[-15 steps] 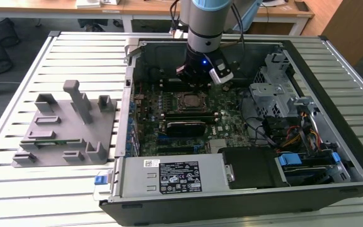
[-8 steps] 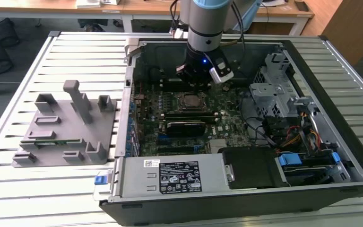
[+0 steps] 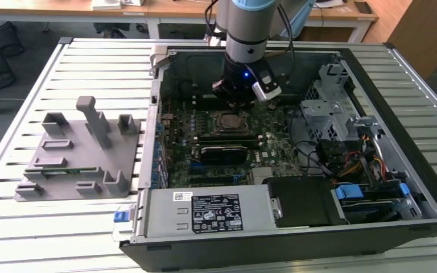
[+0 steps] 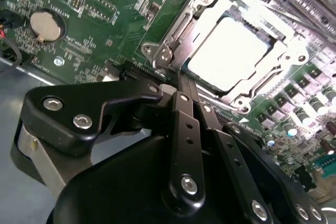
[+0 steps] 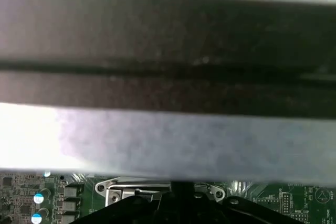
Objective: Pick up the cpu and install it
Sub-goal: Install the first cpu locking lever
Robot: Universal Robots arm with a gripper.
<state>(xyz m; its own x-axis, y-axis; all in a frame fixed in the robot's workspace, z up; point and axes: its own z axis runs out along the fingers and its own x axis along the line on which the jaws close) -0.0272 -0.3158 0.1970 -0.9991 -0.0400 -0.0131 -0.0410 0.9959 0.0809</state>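
The cpu (image 4: 226, 53) is a flat silvery-white square lying inside the metal socket frame (image 4: 178, 27) on the green motherboard. In the exterior view the cpu (image 3: 230, 120) shows at the board's middle, just below my gripper (image 3: 238, 102). In the second wrist view my gripper (image 4: 181, 80) is shut, its black fingers pressed together with nothing between them. Their tip stands right at the socket frame's edge, beside the cpu. In the first wrist view the gripper's tip (image 5: 178, 184) stands against the frame's bright metal (image 5: 113, 186).
The open computer case (image 3: 431, 187) lies on a slatted white table (image 3: 44, 227), with a drive cage and cables on the exterior view's right. A grey plastic fixture block (image 3: 82, 153) stands on the left. The power supply (image 3: 211, 213) sits at the front. A coin battery (image 4: 46, 24) sits on the board.
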